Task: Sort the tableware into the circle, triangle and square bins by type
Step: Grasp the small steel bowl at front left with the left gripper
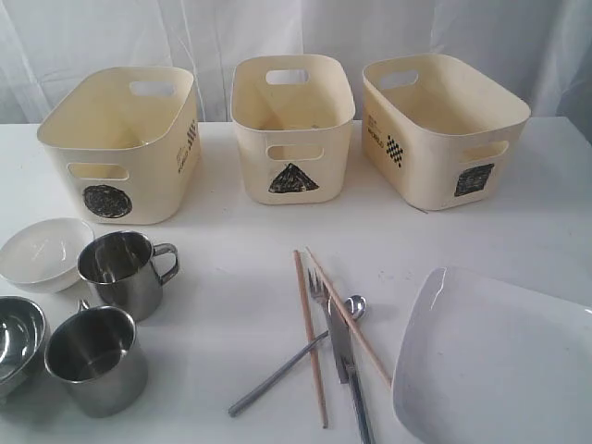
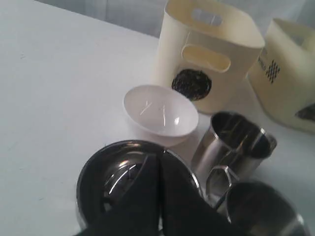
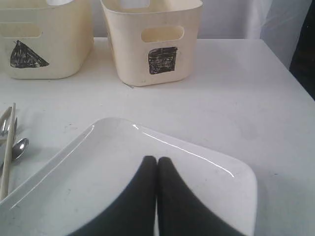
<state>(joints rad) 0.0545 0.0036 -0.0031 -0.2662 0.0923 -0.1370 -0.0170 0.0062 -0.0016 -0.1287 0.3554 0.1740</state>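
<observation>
Three cream bins stand at the back: circle bin (image 1: 120, 143), triangle bin (image 1: 292, 125), square bin (image 1: 442, 125). At front left sit a small white bowl (image 1: 42, 252), two steel mugs (image 1: 125, 270) (image 1: 97, 359) and a steel bowl (image 1: 17, 338). Chopsticks (image 1: 310, 333), fork (image 1: 324, 305), knife (image 1: 347, 370) and spoon (image 1: 296, 361) lie mid-table. The white square plate (image 1: 490, 361) is at front right. Neither gripper shows in the exterior view. My left gripper (image 2: 161, 160) is shut, empty, above the steel bowl (image 2: 106, 172). My right gripper (image 3: 157, 160) is shut, empty, above the plate (image 3: 98, 167).
A white curtain hangs behind the bins. Bare white table lies between the bins and the tableware. The table's right edge (image 3: 290, 69) runs close beyond the square bin (image 3: 152, 42).
</observation>
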